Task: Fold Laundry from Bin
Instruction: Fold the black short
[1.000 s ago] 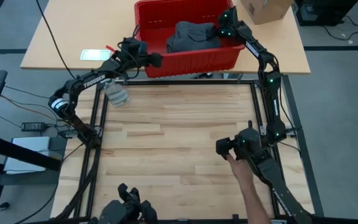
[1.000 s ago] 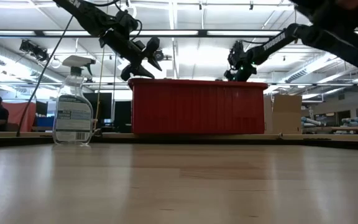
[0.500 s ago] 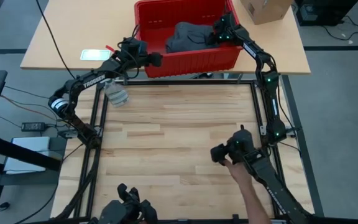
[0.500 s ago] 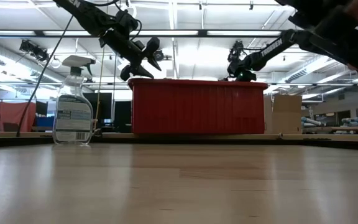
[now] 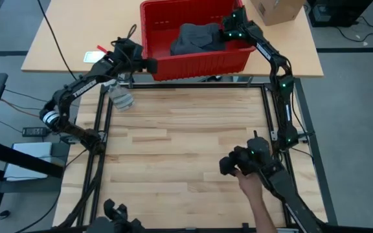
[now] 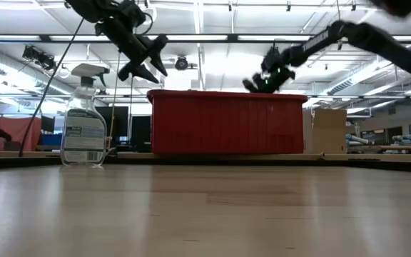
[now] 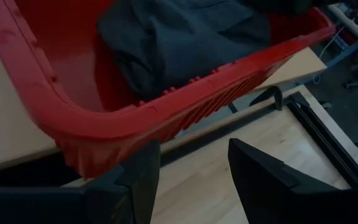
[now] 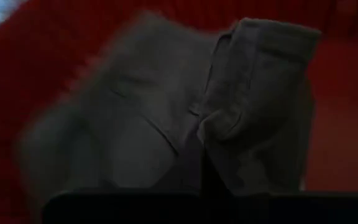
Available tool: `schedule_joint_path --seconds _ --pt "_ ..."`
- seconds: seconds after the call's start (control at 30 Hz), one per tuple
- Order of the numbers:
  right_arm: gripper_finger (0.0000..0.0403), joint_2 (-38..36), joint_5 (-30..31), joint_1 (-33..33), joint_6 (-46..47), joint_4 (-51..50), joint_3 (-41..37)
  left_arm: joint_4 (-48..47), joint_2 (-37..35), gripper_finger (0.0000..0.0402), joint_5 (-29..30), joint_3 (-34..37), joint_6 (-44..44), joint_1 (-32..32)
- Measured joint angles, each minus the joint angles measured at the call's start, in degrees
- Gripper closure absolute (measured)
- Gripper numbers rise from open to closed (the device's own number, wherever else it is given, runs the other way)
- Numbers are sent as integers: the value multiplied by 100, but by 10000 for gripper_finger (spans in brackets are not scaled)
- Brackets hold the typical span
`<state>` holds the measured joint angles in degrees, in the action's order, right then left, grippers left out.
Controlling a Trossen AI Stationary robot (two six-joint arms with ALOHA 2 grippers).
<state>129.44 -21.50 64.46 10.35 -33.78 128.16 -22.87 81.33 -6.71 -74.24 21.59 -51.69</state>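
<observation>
My right gripper (image 5: 227, 29) is over the right side of the red bin (image 5: 157, 13), and its fingers are closed on a fold of the dark grey garment (image 5: 196, 37), which lies inside the bin. My left gripper (image 5: 149, 65) hangs outside the bin's left front corner, fingers apart, holding nothing. A spray bottle (image 5: 120, 97) stands near it.

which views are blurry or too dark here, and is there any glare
Right wrist view: dim and smeared, the dark grey garment soft-edged. Left wrist view: underexposed, though the red bin rim reads clearly. Low view: ceiling light strips glare brightly; the spray bottle is sharp. High view: evenly lit, no glare.
</observation>
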Motion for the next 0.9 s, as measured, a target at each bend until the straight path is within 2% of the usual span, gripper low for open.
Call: schedule_joint_path --seconds 0.17,0.33,0.53,0.67,0.73,0.9 --pt "398 -734 87 -286 -153 115 0 22 -171 207 -46 0 -182 -32" --pt "398 -1523 105 -816 -498 -142 0 -115 -389 207 -476 0 -209 -23" --pt "398 -2352 218 -1773 -1177 -1049 0 -445 -804 207 -644 0 -846 -12" --pt "398 -2663 279 -2479 -1251 -1898 0 -569 -1108 207 -646 -2 -1377 -12" --pt "398 -2735 505 -2868 -1253 -2292 0 -592 -1236 207 -650 -2 -1567 -12" --pt "398 -2763 1706 -3936 -1013 -3167 0 -643 -1404 207 -971 -4 -1928 -12"
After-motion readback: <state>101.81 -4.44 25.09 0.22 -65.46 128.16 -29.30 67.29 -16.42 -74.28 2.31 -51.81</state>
